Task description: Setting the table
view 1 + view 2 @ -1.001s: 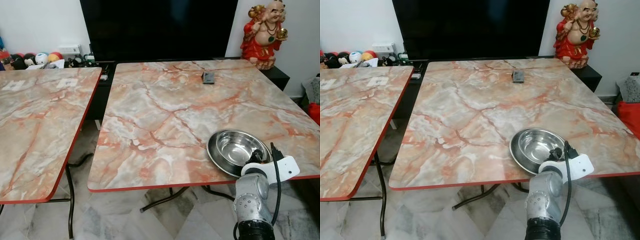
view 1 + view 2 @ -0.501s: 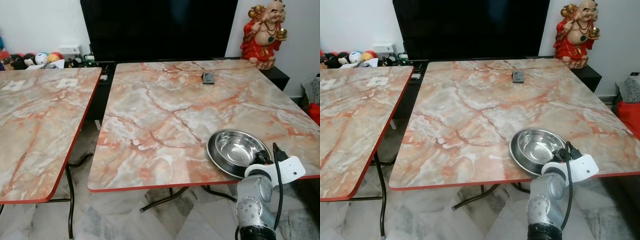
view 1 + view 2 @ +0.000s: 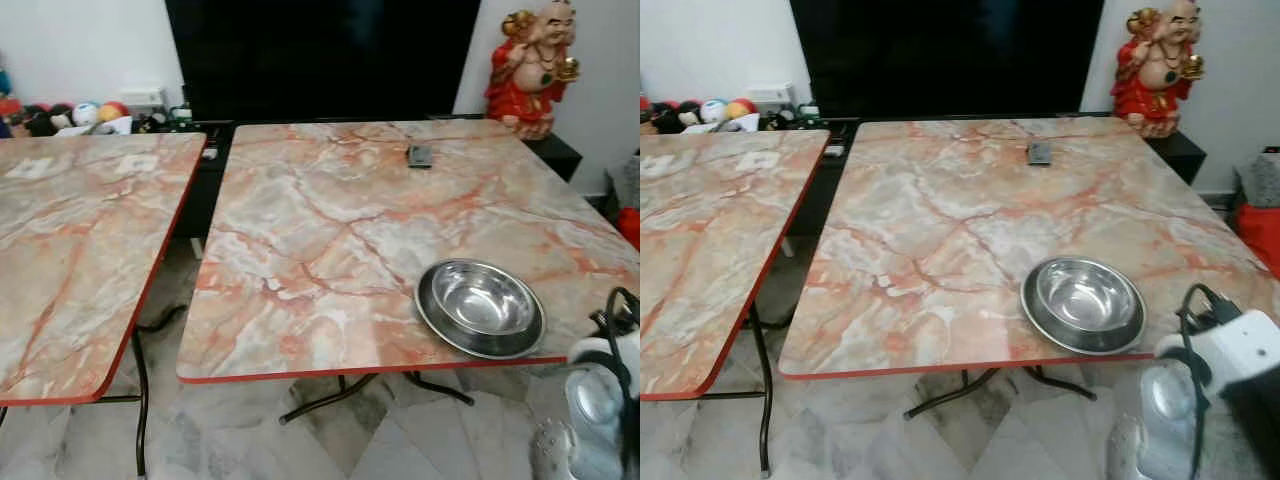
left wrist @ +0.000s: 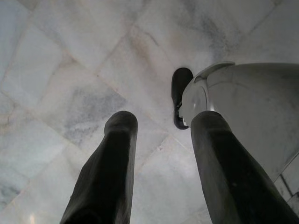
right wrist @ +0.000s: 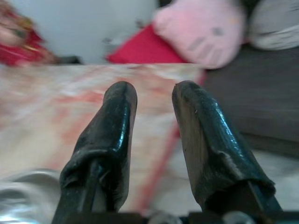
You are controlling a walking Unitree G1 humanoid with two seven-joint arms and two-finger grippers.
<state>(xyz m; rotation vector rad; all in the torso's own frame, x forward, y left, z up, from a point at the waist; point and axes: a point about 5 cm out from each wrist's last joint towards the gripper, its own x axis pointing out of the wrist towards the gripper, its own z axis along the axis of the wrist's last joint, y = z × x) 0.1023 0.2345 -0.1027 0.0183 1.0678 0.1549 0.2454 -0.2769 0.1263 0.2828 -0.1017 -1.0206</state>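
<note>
With the round shiny steel bowl [image 3: 481, 307] resting near the marble-patterned table's red front edge [image 3: 300, 375], the right gripper [image 5: 152, 100], fingers apart and empty, should draw clear without nudging it; the left gripper [image 4: 161, 121], also parted, hangs idle.

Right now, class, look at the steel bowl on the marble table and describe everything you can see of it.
The steel bowl is round, shiny and looks like polished metal, with a thin rim around an empty basin that mirrors the room's light. It sits upright on the marble-patterned table, near the table's front edge on the robot's right side, its rim just short of the red edging. Nothing else touches it except the larger round steel plate beneath it. The right gripper is apart from it, fingers open and holding nothing.
</note>
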